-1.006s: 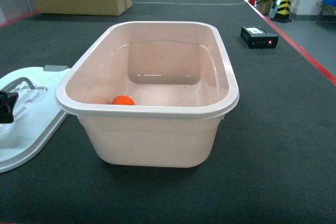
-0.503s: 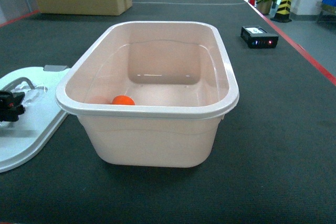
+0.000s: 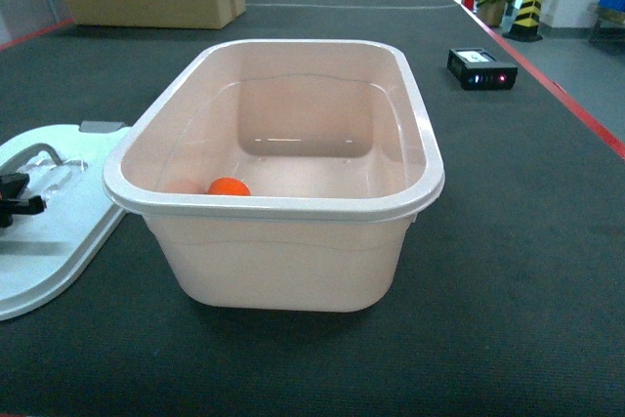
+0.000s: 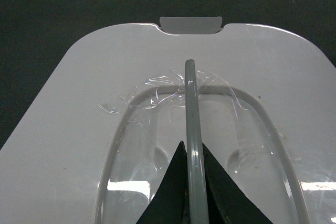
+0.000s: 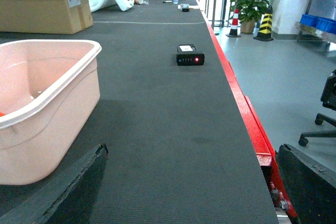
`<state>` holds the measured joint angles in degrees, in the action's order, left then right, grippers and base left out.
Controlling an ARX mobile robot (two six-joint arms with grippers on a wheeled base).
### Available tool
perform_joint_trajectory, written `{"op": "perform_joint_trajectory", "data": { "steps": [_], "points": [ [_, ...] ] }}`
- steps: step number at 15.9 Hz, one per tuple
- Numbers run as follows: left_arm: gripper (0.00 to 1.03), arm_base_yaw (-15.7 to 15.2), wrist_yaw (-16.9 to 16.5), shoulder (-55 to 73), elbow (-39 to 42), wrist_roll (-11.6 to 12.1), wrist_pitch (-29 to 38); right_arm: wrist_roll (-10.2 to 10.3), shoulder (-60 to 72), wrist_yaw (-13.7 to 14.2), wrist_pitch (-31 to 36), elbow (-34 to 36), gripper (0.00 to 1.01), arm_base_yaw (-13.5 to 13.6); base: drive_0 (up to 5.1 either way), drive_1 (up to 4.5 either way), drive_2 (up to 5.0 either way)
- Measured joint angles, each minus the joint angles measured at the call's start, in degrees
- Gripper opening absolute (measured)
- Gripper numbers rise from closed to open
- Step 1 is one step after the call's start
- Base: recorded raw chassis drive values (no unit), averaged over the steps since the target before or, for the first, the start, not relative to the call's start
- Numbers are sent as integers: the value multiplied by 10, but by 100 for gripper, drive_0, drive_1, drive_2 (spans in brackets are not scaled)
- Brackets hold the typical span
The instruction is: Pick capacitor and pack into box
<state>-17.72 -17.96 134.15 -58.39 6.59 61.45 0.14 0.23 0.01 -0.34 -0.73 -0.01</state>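
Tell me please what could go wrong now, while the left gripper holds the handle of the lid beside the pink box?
1. The left gripper pinches only the thin handle, at its middle; once raised, the wide lid may tilt or slip.
2. The lid lies close beside the box; when it is swung over, its edge might hit the thick rim and push the box.
3. Loose clear film clings around the handle and could spoil the grip.

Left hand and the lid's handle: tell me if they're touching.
Touching. The left wrist view shows the left hand closed on the grey handle of the lid, a finger pressed against each side.
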Motion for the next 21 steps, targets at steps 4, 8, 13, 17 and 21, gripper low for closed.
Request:
{"op": "perform_joint_trajectory", "data": {
  "steps": [4,8,13,17,21],
  "points": [
    [2,-27,10,-114,37,-47,-34,0,0,0,0,0,98,0,0,0,0],
    [2,-20,67,-264,80,-52,-122,0,0,0,0,0,98,0,0,0,0],
    [2,153,217,-493,144,-126,-253,0,0,0,0,0,98,0,0,0,0],
    [2,306,348,-515,129,-143,-305,0,0,0,0,0,98,0,0,0,0],
    [2,477,480,-407,22,-142,-316,0,0,0,0,0,98,0,0,0,0]
  ]
}}
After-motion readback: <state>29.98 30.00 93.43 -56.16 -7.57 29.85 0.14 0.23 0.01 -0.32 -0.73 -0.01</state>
